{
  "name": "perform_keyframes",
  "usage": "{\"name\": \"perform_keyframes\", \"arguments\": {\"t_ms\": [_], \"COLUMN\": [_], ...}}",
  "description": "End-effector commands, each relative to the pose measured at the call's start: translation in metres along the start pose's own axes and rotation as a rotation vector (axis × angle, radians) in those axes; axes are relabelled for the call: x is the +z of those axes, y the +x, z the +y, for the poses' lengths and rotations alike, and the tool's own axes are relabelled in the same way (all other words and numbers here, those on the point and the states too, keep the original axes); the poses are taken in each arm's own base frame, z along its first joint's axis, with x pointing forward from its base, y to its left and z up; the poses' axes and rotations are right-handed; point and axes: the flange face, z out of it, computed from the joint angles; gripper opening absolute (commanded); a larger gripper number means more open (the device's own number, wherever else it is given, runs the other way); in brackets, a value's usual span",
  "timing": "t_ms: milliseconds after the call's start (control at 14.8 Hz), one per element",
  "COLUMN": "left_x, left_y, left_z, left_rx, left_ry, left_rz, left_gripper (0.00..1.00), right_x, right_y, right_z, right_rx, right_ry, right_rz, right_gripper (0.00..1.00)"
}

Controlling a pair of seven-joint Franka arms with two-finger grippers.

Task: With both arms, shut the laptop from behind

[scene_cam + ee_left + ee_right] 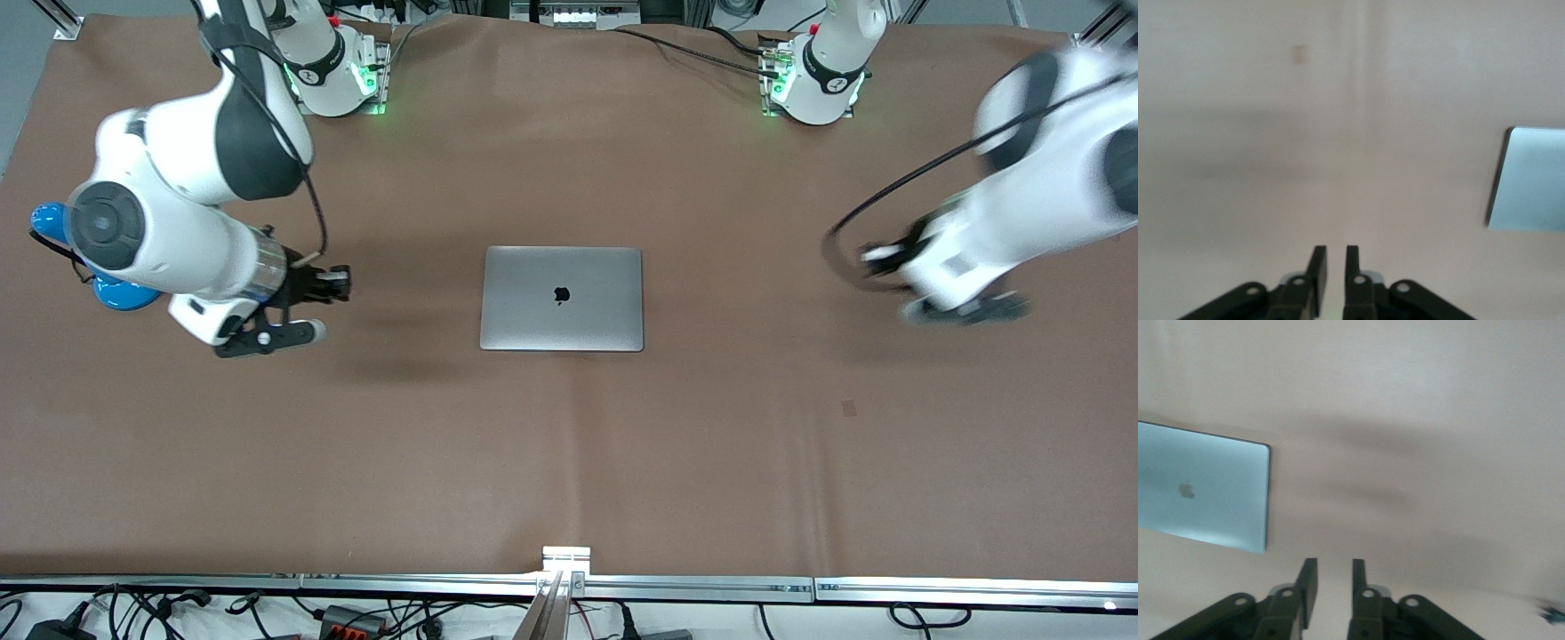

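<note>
The silver-grey laptop [587,311] lies closed and flat at the middle of the brown table, lid up with its black apple logo showing. My right gripper [340,284] hangs over bare table toward the right arm's end, well clear of the laptop [1205,487]. Its fingers [1309,577] are nearly together and hold nothing. My left gripper [965,309] is over bare table toward the left arm's end and looks smeared by motion. Its fingers [1318,263] stand close together with nothing between them. A corner of the laptop [1531,180] shows in the left wrist view.
A blue object [116,292] sits under the right arm's elbow at the table's edge. A small dark mark [848,408] is on the mat nearer the front camera. A metal rail [693,587] and cables run along the front edge.
</note>
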Motion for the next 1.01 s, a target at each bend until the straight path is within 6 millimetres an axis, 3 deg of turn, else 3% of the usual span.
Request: {"name": "perform_keyframes", "arguments": {"t_ms": [0,270,405,472,742,945], "left_x": [-0.043,-0.044,-0.026,-0.028,-0.044,-0.045], "left_y": [-0.030,-0.050,-0.059,-0.057,-0.033,-0.035], "left_z": [-0.007,-0.004,-0.009,-0.021,-0.020,-0.017], "left_rx": [0.015,0.024,0.016,-0.003,0.091,0.087], "left_ry": [0.026,0.042,0.041,0.035,0.040,0.043], "left_rz": [0.025,0.055,0.092,0.092,0.033,0.028], "left_gripper": [1.00,1.00,1.00,1.00,1.00,1.00], "right_x": [-0.025,-0.052,-0.067,-0.074,-0.101,-0.129], "right_y": [0.004,0.004,0.003,0.001,-0.002,-0.021], "right_z": [0.008,0.042,0.046,0.061,0.105,0.146], "right_rx": [-0.014,0.034,0.028,0.052,0.111,0.133], "right_ry": [-0.064,-0.061,-0.071,-0.072,-0.026,-0.031], "right_rz": [0.018,0.069,0.094,0.099,0.155,0.197], "right_gripper": [1.00,1.00,1.00,1.00,1.00,1.00]}}
